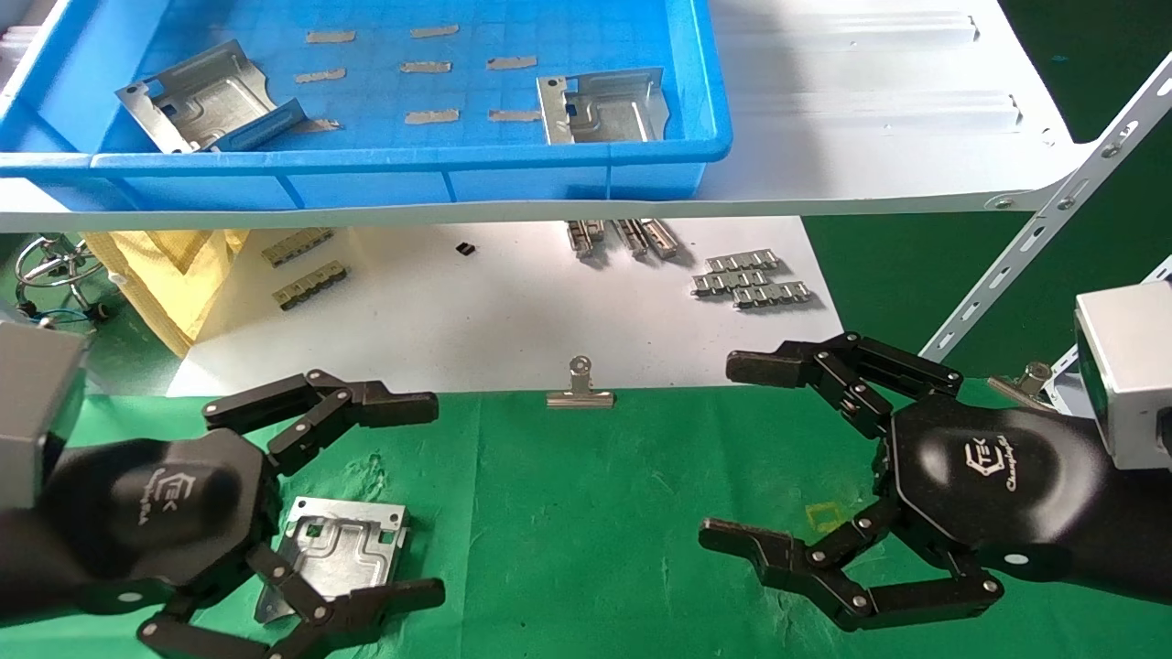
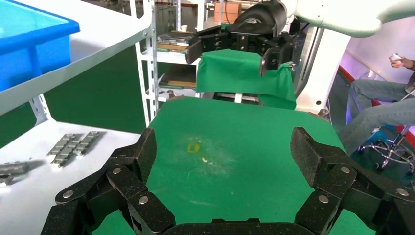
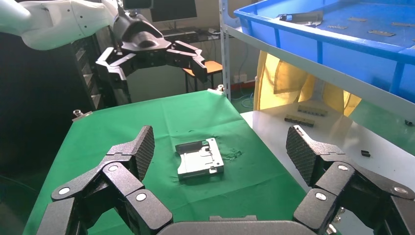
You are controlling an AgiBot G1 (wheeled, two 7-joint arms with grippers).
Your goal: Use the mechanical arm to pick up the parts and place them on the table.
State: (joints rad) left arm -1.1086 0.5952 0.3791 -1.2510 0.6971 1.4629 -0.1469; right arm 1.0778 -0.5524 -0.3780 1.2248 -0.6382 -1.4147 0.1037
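Both of my grippers are spread wide and empty. My left gripper hovers over the green table, its fingers apart, with one part lying flat on the cloth just below and between them. From the right wrist view that part rests alone on the cloth, touching nothing, while the left gripper hangs above and beyond it. I judge this plate is already where it belongs, so open fingers suit it: nothing here needs gripping.

My right gripper waits over the far side of the table, fingers apart, well away from the plate, near a small yellow mark. Kept there, it stays out of the working arm's way.

Two more parts sit in the blue bin on the white shelf: one toward the left, tilted against another piece of metal, one toward the right rim. Those remain to be fetched, I think, and the raised shelf means lifting over the bin wall. A binder clip pins the cloth's edge, and ridged strips lie on the white sheet beyond it.
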